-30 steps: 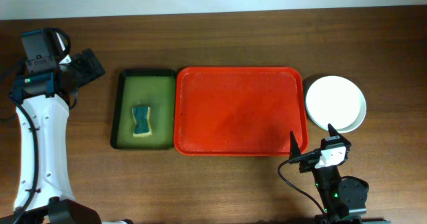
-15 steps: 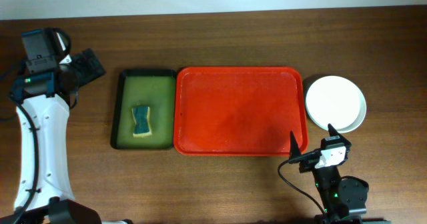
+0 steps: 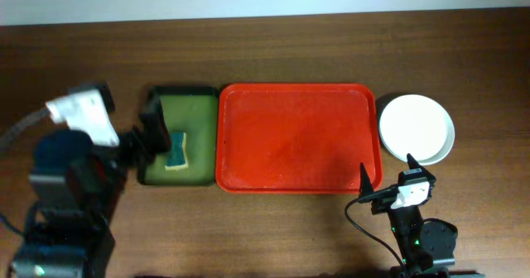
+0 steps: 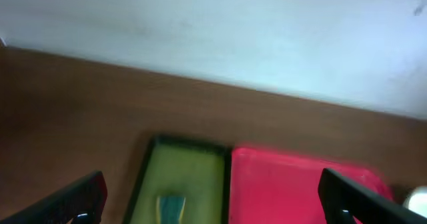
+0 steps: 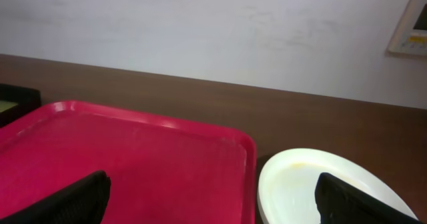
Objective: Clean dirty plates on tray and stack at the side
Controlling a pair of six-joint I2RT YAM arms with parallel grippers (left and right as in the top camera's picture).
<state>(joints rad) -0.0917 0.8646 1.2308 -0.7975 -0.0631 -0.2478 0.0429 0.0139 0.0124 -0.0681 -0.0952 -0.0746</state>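
Note:
The red tray (image 3: pixel 290 137) lies mid-table with nothing on it; it also shows in the right wrist view (image 5: pixel 133 157) and the left wrist view (image 4: pixel 300 191). A white plate (image 3: pixel 416 127) tops a stack just right of the tray; a pale rim shows beneath it. In the right wrist view the plate (image 5: pixel 320 184) has a faint yellow mark at its far rim. My right gripper (image 3: pixel 387 172) is open and empty, in front of the tray's right front corner (image 5: pixel 217 201). My left gripper (image 3: pixel 154 129) is open and empty, over the green tray's left edge (image 4: pixel 213 204).
A narrow dark green tray (image 3: pixel 195 96) sits against the red tray's left side, with a blue-and-yellow sponge (image 3: pixel 175 150) in it; both show blurred in the left wrist view, tray (image 4: pixel 183 177) and sponge (image 4: pixel 171 207). A white wall runs behind the table.
My left arm has swung from the far left of the table in to the green tray's left edge. The right arm, the tray and the plates have not moved.

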